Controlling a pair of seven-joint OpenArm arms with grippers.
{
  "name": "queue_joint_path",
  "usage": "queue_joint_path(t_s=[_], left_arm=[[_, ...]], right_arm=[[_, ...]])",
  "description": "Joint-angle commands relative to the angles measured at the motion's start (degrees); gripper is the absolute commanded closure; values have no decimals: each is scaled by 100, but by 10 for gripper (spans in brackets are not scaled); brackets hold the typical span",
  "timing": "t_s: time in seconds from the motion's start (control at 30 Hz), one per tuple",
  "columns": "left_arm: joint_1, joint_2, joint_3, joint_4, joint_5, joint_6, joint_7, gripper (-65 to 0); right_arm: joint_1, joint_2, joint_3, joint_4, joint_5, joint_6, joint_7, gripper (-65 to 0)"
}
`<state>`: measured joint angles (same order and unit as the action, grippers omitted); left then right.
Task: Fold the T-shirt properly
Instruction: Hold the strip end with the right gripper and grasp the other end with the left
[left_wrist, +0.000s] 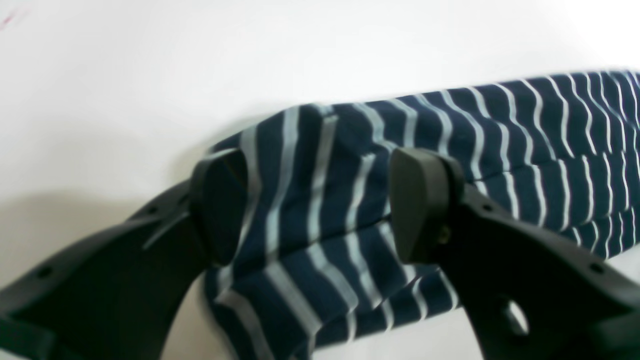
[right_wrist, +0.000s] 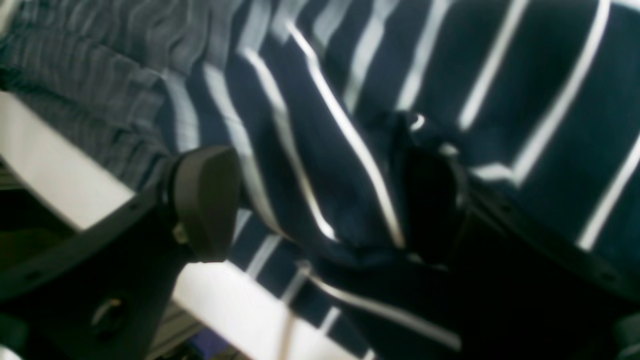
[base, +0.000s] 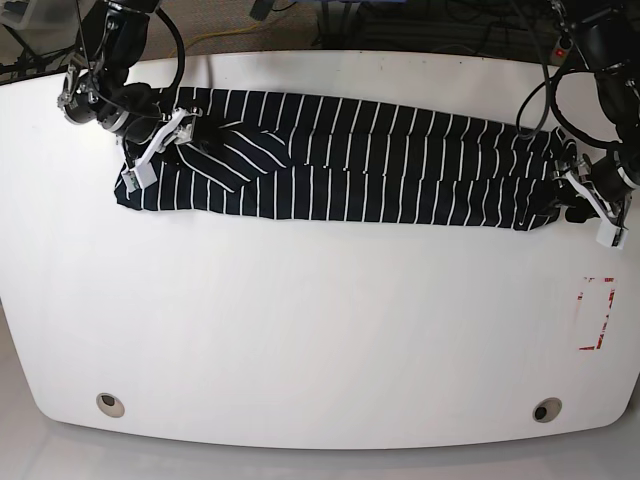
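Base view: a soft dark navy cloth T-shirt with thin white stripes (base: 340, 160) is seen folded into a long band across the table's far half, from nine o'clock to three o'clock. The left end effector (base: 590, 195) is released over the three o'clock end, jaws spread astride the cloth edge. The right end effector (base: 150, 140) is likewise spread open over bunched cloth at nine o'clock, apparently so both ends can be gathered together. The white rounded table (base: 320, 340) is otherwise bare; cables are glimpsed beyond it.

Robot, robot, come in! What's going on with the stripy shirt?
Both end effectors open, left and right astride opposite ends. T-shirt folded into long band across table. Nothing in the way.
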<state>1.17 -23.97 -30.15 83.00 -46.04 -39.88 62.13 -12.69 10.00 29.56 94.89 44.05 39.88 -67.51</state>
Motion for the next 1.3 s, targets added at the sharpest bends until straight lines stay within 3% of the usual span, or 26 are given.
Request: queue_joint_path(t_s=[0.0,0.1,0.4,0.67,0.97,1.13,1.27], left_arm=[[-60,-87,-31,-23,-394,-12,16,-467],[-51,-96,-40,-410,-473,-12,25,-499],[28,-104,-242,-1087,-438,-12,7,-499],[90,-166,-391,-1113,345,-12,-2,-500],[125,-131,-233,-1069,591,-12,-99,-500],[380,-500,-479,-999,248,-12,-116,-500],[336,-588,-506,-1008,248,-12,-116,-500]], right_arm=[[113,77,20,-228,-137,12,232,-488],[165,121,11,-641,-190,12,469,-488],[122,121,11,-781,-199,12,566,-488],[104,95,11,-781,-199,12,557,-488],[122,77,11,-773,-181,12,548,-488],[122,86,11,-764,-181,12,540,-488],[113,86,11,-764,-181,12,540,-488]])
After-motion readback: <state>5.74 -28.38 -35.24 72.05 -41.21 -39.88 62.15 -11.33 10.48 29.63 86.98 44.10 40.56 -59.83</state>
